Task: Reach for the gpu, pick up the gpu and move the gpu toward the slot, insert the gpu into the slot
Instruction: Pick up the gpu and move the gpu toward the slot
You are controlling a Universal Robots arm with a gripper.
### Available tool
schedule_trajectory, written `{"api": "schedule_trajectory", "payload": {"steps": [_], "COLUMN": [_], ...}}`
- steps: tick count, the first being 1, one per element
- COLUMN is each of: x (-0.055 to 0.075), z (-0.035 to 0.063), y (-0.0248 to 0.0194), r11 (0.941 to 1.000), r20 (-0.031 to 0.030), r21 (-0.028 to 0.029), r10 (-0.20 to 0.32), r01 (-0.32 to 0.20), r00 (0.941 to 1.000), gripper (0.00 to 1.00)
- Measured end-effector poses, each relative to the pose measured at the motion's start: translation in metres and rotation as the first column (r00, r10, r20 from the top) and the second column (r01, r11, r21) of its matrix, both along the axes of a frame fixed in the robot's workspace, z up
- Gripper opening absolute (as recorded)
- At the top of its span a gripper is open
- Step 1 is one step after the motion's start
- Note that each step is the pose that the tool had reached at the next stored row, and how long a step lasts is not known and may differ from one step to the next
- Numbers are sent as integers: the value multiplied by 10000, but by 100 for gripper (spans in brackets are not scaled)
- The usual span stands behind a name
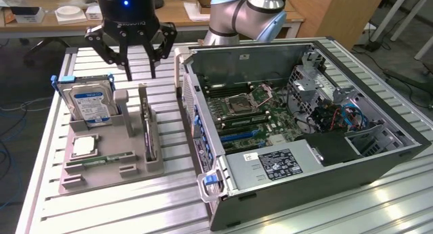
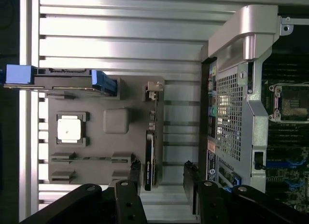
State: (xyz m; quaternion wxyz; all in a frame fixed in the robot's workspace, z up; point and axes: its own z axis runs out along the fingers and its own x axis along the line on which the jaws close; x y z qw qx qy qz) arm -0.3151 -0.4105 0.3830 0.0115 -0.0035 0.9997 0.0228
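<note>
The gpu (image 1: 146,123) stands on edge in a grey holder (image 1: 101,174) on the slatted table, seen edge-on as a thin dark card (image 2: 150,159) in the wrist view. My gripper (image 1: 139,67) hangs open high above the holder, roughly over the card, holding nothing. In the wrist view its fingers (image 2: 129,197) straddle the near end of the card without touching it. The blue slot (image 1: 238,136) lies on the green motherboard inside the open computer case (image 1: 379,158), towards the exterior view's right; it also shows as a blue strip (image 2: 277,163).
A blue-labelled hard drive (image 1: 91,100) stands in the holder beside the gpu. A processor chip (image 1: 84,145) and a memory stick (image 1: 108,157) lie in the holder too. The case's rear wall (image 2: 231,113) rises between holder and motherboard. A power supply (image 1: 271,163) sits near the slot.
</note>
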Motion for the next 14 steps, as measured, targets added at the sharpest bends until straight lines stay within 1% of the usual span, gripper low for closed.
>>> {"api": "schedule_trajectory", "payload": {"steps": [7,14], "x": [0,0], "z": [-31,-58], "y": [-27,-43], "r11": [10000,9999], "r20": [0,0], "r21": [0,1], "r10": [76,152], "r01": [-76,-152], "r00": [10000,9999], "gripper": [48,48]}}
